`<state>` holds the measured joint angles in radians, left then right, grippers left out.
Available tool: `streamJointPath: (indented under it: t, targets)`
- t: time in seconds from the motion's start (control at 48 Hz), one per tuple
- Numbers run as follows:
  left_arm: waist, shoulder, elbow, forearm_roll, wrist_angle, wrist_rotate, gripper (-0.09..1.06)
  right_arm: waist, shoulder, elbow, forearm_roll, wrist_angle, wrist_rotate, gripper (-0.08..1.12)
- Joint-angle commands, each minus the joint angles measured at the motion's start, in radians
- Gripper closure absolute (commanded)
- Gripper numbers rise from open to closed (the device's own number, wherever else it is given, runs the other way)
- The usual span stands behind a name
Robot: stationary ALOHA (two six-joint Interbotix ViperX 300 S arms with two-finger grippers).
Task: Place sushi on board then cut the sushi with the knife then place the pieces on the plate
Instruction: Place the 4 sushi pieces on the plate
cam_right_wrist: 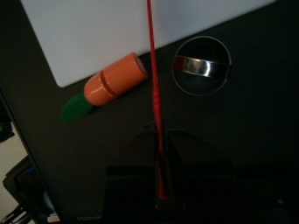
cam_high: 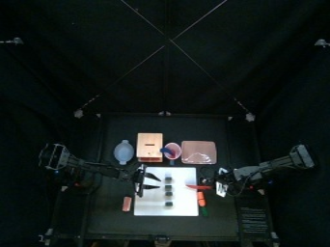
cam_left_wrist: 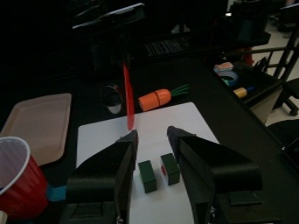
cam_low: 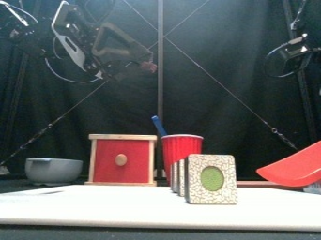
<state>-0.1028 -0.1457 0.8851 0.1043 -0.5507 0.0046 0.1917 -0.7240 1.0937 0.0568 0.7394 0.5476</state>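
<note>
Sushi roll (cam_left_wrist: pixel 146 173) lies in dark green blocks on the white cutting board (cam_left_wrist: pixel 176 118), mid-desk. Left end effector (cam_left_wrist: pixel 153 133) hangs well above the board, left of the blocks, jaws spread. Right end effector (cam_right_wrist: pixel 158 179) pinches the red knife (cam_left_wrist: pixel 126 87) at the board's right side.

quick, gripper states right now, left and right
left gripper: open, holding nothing
right gripper: closed on the red knife

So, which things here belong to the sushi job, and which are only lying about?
Job: sushi roll, white cutting board, red knife, pink tray.
Lying about: wooden box, blue-grey bowl, red cup, blue knife, toy carrot, metal cutter.
</note>
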Motion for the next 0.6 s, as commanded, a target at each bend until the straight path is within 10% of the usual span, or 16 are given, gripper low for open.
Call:
streamJointPath:
  t: [0.021,0.604]
  targets:
    - [0.003,-0.006,-0.008,-0.012,-0.009,0.0,0.23,-0.018,-0.015,0.006,0.017,-0.003,0.002,0.67]
    - [0.003,-0.005,0.003,-0.023,-0.009,0.002,0.23,-0.044,-0.057,0.0,0.002,0.092,-0.002,0.24]
